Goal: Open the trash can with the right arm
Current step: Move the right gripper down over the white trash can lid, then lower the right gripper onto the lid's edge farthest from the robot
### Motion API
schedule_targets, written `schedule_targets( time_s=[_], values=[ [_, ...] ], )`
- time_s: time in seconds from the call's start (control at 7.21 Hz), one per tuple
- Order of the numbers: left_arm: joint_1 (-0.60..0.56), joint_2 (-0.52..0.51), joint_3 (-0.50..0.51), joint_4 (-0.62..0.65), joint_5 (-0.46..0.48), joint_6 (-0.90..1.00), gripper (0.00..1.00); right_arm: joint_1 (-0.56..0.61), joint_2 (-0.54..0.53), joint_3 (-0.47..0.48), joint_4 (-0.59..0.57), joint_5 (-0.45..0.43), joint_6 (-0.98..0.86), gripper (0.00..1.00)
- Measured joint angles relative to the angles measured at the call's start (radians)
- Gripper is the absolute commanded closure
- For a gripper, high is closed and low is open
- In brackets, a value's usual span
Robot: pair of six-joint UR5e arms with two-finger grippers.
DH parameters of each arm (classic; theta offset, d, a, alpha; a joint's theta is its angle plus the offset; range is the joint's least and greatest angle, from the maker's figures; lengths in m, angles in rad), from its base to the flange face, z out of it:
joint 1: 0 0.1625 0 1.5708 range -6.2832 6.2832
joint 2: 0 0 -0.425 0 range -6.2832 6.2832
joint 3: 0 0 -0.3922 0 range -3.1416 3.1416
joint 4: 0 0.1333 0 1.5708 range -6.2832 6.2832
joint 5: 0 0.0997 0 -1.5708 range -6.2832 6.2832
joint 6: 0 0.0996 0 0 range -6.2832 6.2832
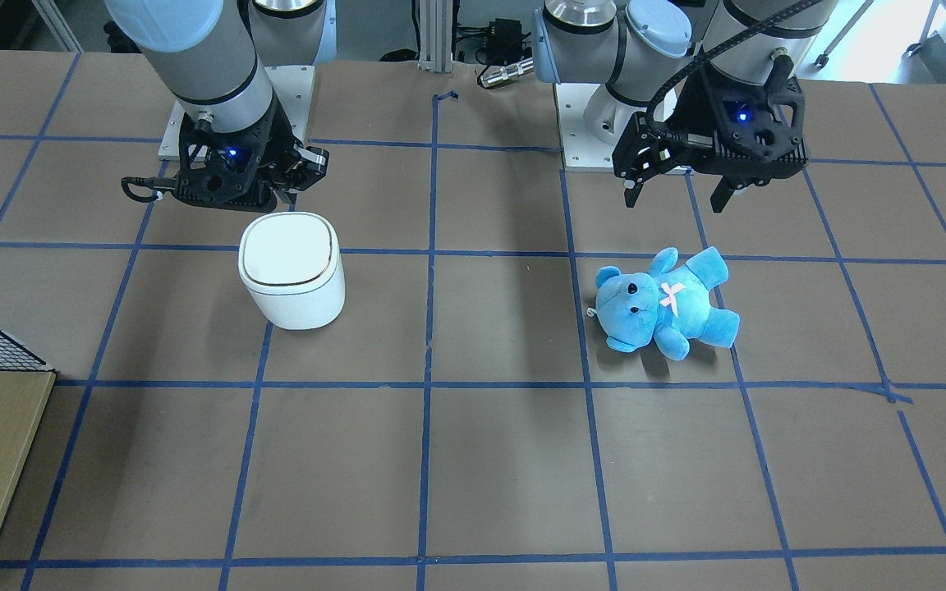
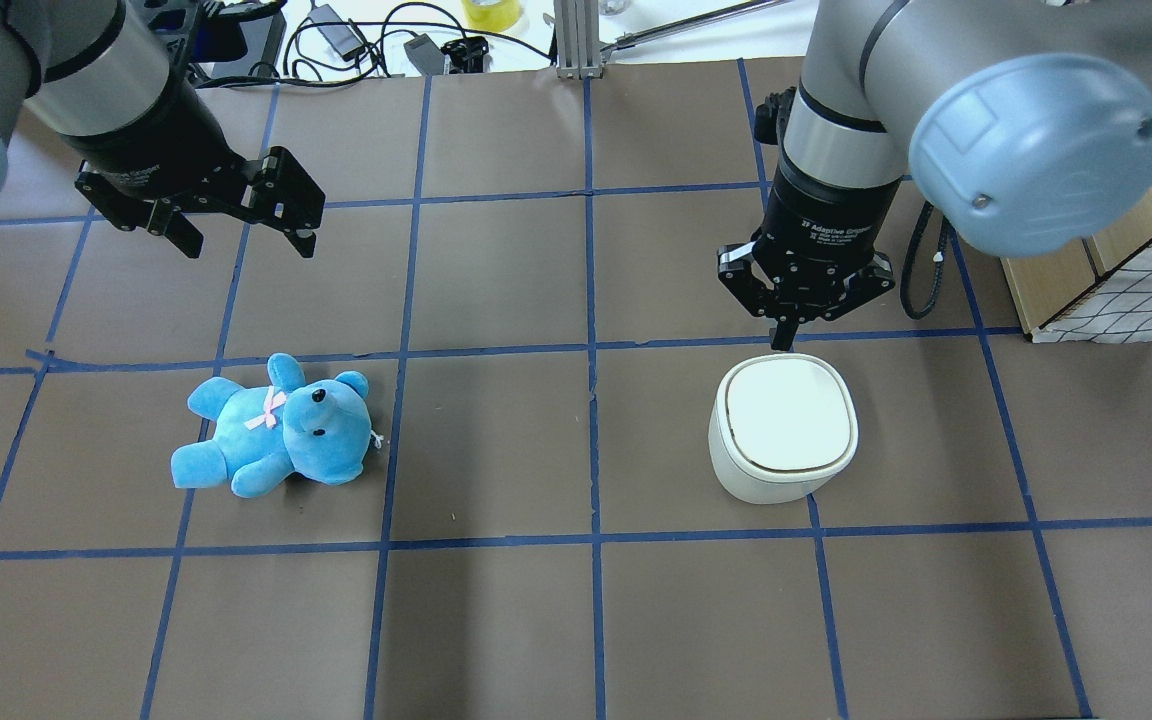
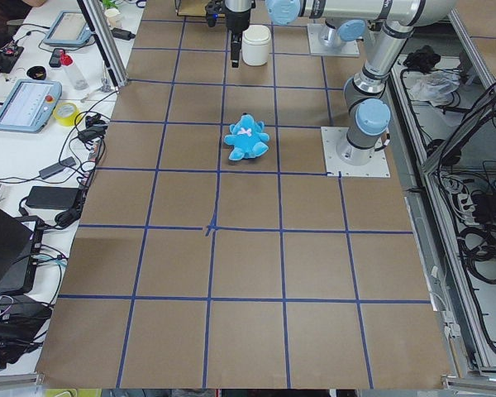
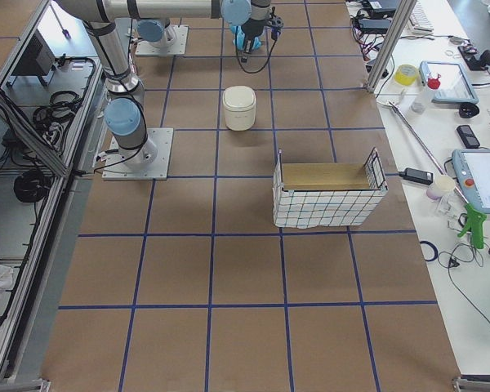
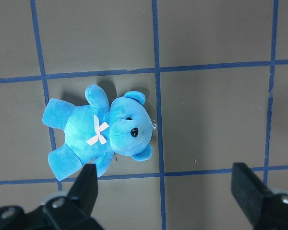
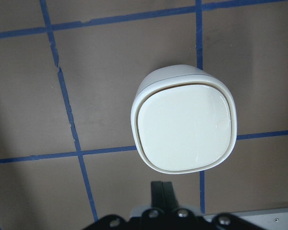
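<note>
The white trash can (image 1: 291,267) stands upright on the brown table with its lid down; it also shows in the overhead view (image 2: 784,425) and the right wrist view (image 6: 185,127). My right gripper (image 2: 784,342) hangs above the can, with its fingers (image 6: 162,191) pressed together and holding nothing. It is apart from the lid. My left gripper (image 2: 248,245) is open and empty, high above the table, roughly over a blue plush bear (image 2: 276,430).
The bear (image 1: 663,302) lies on its back on the robot's left half of the table. A wire-mesh basket with cardboard (image 2: 1126,280) stands on the table's right half. Both arm base plates (image 1: 604,139) lie behind the grippers.
</note>
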Motion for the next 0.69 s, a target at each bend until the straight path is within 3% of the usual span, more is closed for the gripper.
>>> schedule_targets(
  time_s=[0.69],
  values=[
    [0.000, 0.000, 0.000, 0.000, 0.000, 0.000, 0.00, -0.116, 0.005, 0.105, -0.047, -0.045, -0.090, 1.00]
  ],
)
